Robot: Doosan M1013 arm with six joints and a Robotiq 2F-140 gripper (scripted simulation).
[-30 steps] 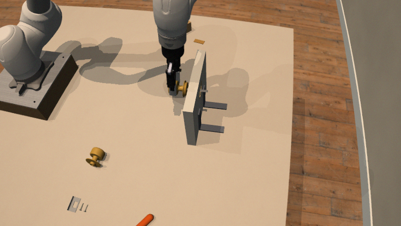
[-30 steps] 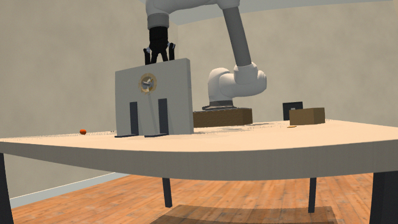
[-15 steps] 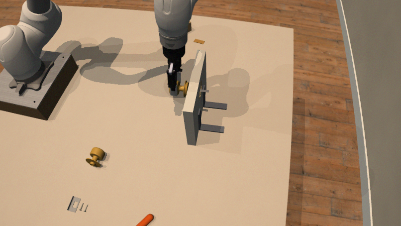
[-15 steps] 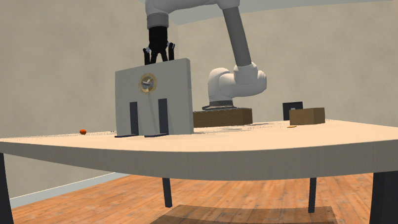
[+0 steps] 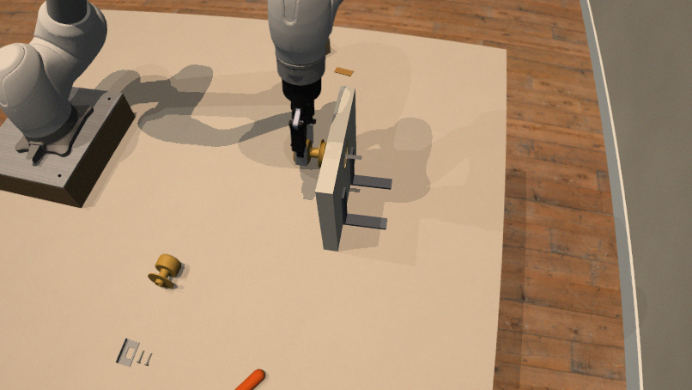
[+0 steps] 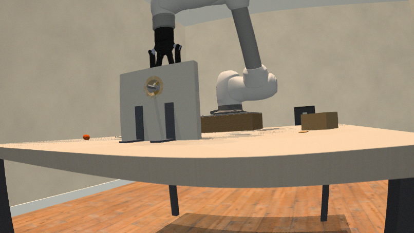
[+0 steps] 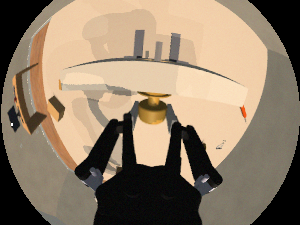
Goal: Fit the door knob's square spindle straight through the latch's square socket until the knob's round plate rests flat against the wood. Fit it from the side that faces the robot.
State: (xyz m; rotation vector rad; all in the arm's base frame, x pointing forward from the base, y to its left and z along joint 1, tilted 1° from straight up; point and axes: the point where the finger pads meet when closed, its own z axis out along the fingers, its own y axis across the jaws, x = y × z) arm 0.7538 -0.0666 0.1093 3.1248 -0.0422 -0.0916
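The end effector point(image 5: 304, 154), partly closed, grips the brass door knob point(image 5: 315, 152) by its round head, a stiff, likely slippery hold, with its spindle entered in the upright wood panel point(image 5: 334, 169) on the desk point(image 5: 242, 300).

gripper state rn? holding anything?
Gripper: closed on the brass door knob, which sits against the robot-facing side of the wood panel.
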